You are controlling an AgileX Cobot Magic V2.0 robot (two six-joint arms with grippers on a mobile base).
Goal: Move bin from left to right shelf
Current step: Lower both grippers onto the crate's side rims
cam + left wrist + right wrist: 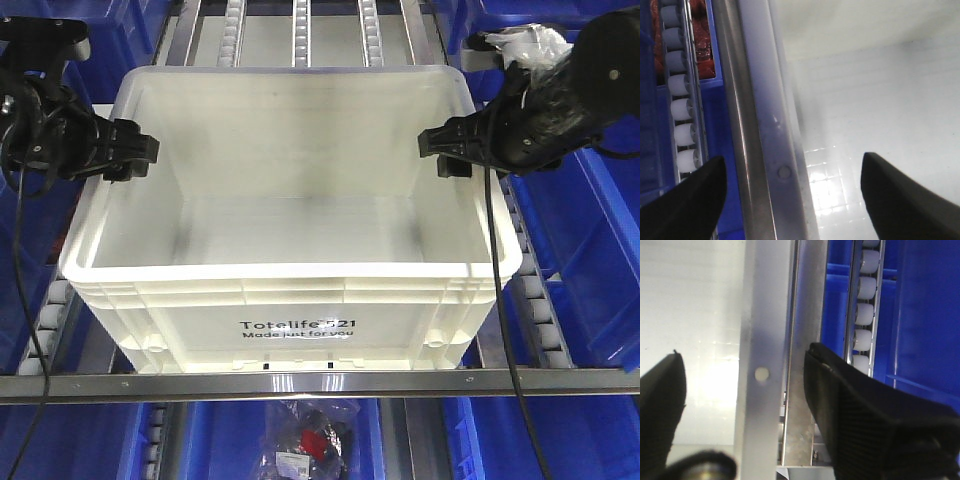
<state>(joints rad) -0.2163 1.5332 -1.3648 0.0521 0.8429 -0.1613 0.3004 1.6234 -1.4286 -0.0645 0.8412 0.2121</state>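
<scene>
The white bin (290,230) sits on the shelf rollers in the middle of the front view, empty, with its black "Totelife" print facing me. My left gripper (135,158) is at the bin's left rim and my right gripper (445,150) is at its right rim. In the left wrist view the gripper (792,157) is open, with the bin's left rim (765,125) between its black fingers (690,200). In the right wrist view the gripper (742,352) is open astride the right rim (762,340), one finger (855,410) outside the wall.
Blue plastic bins (590,240) stand on both sides of the white one. Roller tracks (300,30) run back behind it and beside it (680,105). A metal rail (320,383) crosses the front. A lower blue bin holds bagged items (310,440).
</scene>
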